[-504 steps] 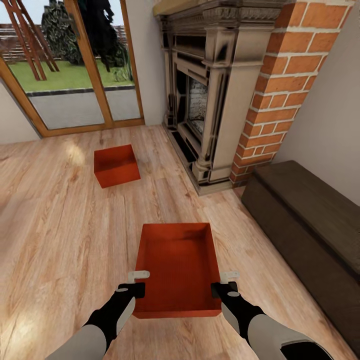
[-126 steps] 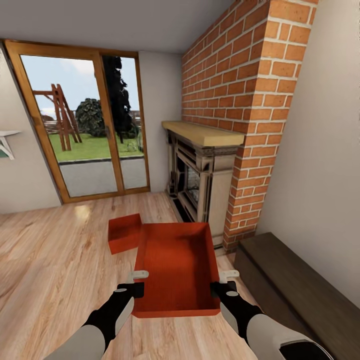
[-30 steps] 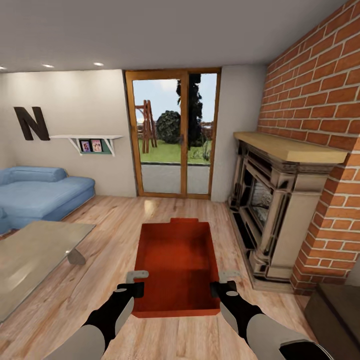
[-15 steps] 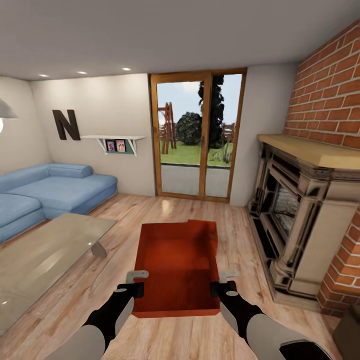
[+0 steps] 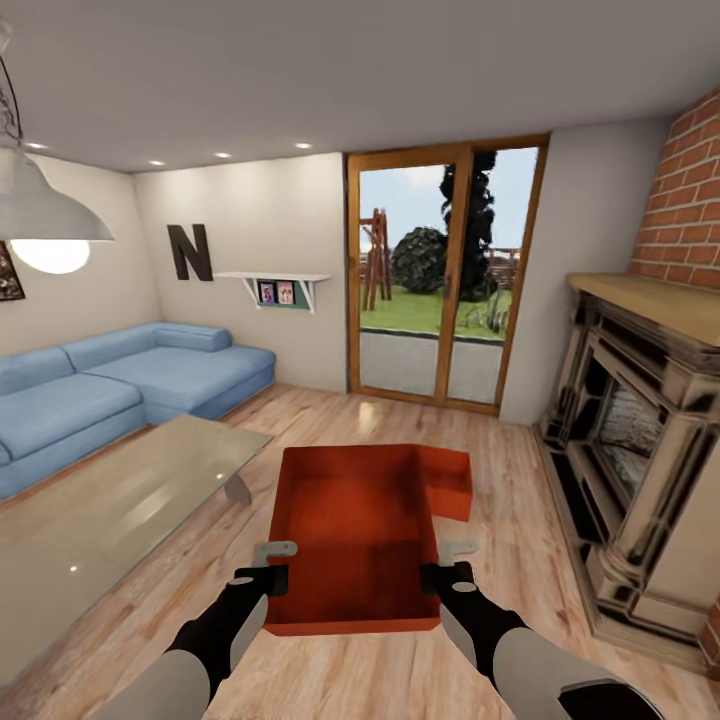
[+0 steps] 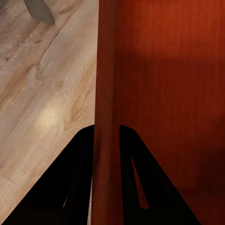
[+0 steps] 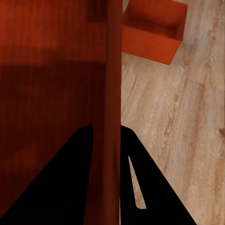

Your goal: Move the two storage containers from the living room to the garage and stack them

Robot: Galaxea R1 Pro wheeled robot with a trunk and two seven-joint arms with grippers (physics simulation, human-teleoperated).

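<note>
I hold one red-orange storage container level in front of me, above the living room's wood-plank flooring. My left gripper is shut on its left wall. My right gripper is shut on its right wall. The other storage container sits on the planks just beyond the held one's far right corner, partly hidden by it; it also shows in the right wrist view.
A glass coffee table stands close on the left, with a blue sofa behind it. The fireplace mantel and brick chimney fill the right. Glass doors lie ahead. A lamp hangs upper left.
The view has swung left: the fireplace slid right, the sofa, table and lamp came into view. The second container now peeks out at the held one's right. My grip is unchanged.
</note>
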